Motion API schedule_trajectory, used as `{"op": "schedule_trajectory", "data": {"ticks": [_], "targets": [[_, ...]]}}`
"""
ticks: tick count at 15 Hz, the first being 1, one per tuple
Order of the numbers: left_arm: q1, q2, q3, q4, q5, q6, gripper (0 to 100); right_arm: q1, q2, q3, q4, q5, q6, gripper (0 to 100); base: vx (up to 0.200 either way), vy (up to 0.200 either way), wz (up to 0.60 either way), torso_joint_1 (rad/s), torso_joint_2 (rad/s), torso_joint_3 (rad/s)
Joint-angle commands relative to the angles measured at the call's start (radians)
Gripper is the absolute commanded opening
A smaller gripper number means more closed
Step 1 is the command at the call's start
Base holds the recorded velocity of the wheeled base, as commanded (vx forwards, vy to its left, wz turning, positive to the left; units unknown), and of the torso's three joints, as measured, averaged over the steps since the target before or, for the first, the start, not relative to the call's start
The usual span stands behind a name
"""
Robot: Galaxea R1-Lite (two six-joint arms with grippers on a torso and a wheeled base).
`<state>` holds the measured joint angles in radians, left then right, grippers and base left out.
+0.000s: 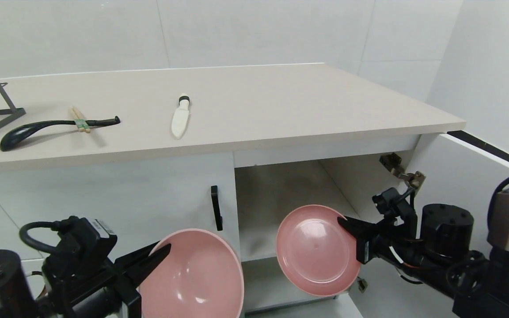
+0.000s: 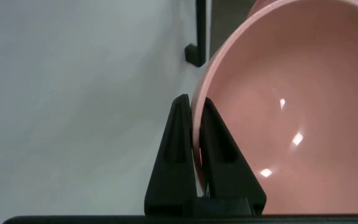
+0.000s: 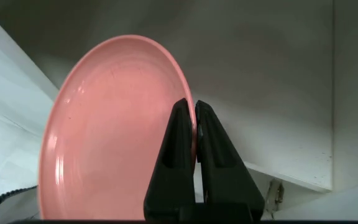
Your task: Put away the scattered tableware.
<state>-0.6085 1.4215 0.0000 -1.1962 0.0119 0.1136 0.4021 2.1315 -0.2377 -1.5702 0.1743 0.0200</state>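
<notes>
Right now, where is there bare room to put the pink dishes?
The countertop is bare from the white knife to its right end. The open cabinet's shelf is bare too. The left end is crowded: black ladle, chopsticks, rack.

- Bowl [image 1: 197,274], lower left: pink plastic, smooth and glossy, bright glints inside.
- Plate [image 1: 314,249], lower middle: pink plastic, smooth, softer sheen.
- Ladle [image 1: 16,132], left: glossy black.
- Chopsticks [image 1: 80,120]: pale bare wood.
- Knife [image 1: 180,118]: cream, matt, plastic-looking.
- Counter [image 1: 303,97]: beige, matt, smooth.
- Rack [image 1: 2,121], upper left: dark matt metal.
- Hinge [image 1: 402,171], right: bare metal.
</notes>
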Motion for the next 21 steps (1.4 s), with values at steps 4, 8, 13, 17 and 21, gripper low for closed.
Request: {"op": "schedule_trajectory", "data": {"ticks": [4,8,13,17,21], "targets": [[-0.014,-0.055,0.0,0.003,0.0,0.006,0,-0.005,0.174,-0.164,-0.001,0.001,0.001,0,0.0,0.0,0.0,0.0,0.0,0.0],[-0.004,-0.05,0.0,0.003,0.0,0.004,0,-0.011,0.269,-0.261,-0.001,-0.001,0.001,0,0.0,0.0,0.0,0.0,0.0,0.0],[-0.004,-0.042,0.0,0.006,0.0,-0.002,0,-0.016,0.349,-0.356,-0.001,-0.001,0.063,0,0.0,0.0,0.0,0.0,0.0,0.0],[-0.004,-0.036,0.0,0.004,0.0,-0.005,0,-0.016,0.354,-0.413,-0.001,-0.001,0.126,0,0.0,0.0,0.0,0.0,0.0,0.0],[-0.005,-0.033,0.0,0.004,0.002,-0.005,0,-0.016,0.41,-0.479,-0.001,-0.004,0.173,0,0.0,0.0,0.0,0.0,0.0,0.0]]}}
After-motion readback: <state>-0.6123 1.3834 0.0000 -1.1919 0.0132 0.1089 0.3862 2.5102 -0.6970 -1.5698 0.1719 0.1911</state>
